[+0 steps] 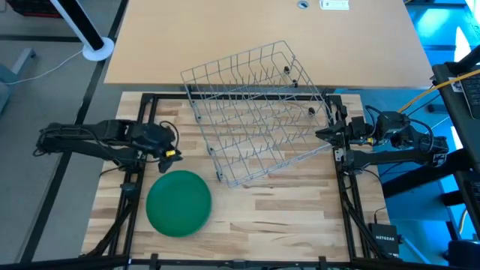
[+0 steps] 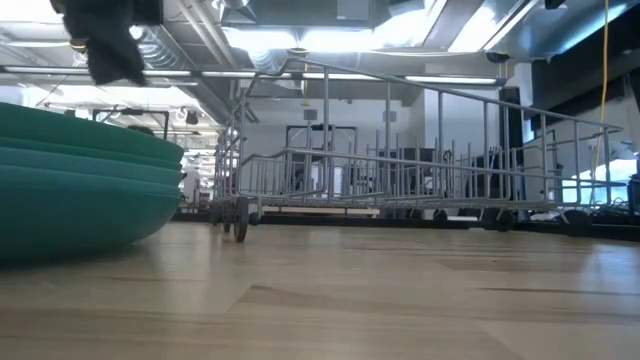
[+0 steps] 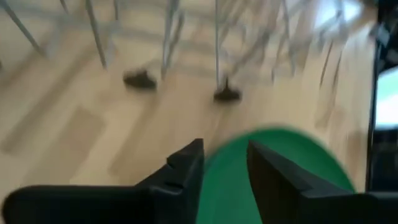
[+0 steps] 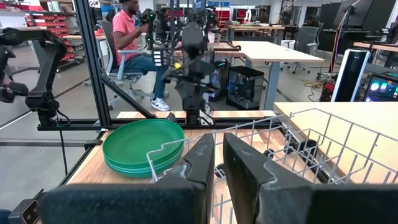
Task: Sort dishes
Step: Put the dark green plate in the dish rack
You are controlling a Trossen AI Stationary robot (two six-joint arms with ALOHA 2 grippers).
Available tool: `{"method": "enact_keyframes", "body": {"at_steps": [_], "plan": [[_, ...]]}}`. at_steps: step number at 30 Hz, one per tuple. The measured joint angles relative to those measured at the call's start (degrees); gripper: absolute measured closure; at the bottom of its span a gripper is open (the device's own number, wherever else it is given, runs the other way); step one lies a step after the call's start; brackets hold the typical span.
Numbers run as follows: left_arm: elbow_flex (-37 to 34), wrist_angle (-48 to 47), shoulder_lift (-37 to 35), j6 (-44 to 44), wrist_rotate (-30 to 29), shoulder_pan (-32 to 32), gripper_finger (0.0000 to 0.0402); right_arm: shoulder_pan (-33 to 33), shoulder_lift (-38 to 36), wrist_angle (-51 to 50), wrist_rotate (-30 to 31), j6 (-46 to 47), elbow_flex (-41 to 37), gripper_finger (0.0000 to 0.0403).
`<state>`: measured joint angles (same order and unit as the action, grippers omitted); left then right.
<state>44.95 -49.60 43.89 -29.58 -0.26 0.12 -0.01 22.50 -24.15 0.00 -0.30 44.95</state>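
A stack of green plates point(image 1: 178, 202) rests on the wooden table at the near left; it also shows in the low view point(image 2: 70, 190) and the right wrist view point(image 4: 143, 146). My left gripper point(image 1: 171, 152) hovers above the stack's far edge point(image 3: 280, 155), open and empty, and stands clear of the plates in the low view point(image 2: 105, 50). My right gripper point(image 1: 321, 135) is at the table's right, at the right corner of the grey wire rack point(image 1: 255, 112). Its fingers point(image 4: 217, 146) are nearly together. My right gripper reaches level from the table's right, with its fingertips at the rack's top rim wire point(image 4: 261, 129). The fingers hide the spot, so I cannot tell whether they touch the wire.
The rack stands askew across the table's far middle on small feet point(image 2: 240, 215). A tan desk point(image 1: 262, 37) lies behind it. Black frame rails point(image 1: 349, 195) run along both table sides. Bare wood point(image 1: 285, 217) lies at the near right. A person sits beyond the table point(image 4: 134, 37).
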Motion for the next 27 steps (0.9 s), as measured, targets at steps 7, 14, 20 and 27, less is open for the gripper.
{"method": "enact_keyframes", "body": {"at_steps": [7, 14, 20, 27], "plan": [[0.0, -9.21, 5.16, -0.28, 1.53, 0.0, 0.0262, -0.02, 0.0, -0.02, 0.02, -0.02, 0.0, 0.0361], [0.0, -12.74, 11.96, 2.07, 1.52, 0.0, 0.0269, -0.02, 0.0, -0.02, 0.02, 0.0, 0.0, 0.0361], [0.0, -12.75, 17.93, 5.8, 1.53, 0.0, 0.027, -0.01, 0.0, -0.02, 0.02, 0.0, 0.0, 0.0361], [0.0, -12.75, 24.09, 7.5, 1.7, 0.0, 0.027, -0.01, 0.0, -0.02, 0.02, 0.0, 0.0, 0.0361]]}}
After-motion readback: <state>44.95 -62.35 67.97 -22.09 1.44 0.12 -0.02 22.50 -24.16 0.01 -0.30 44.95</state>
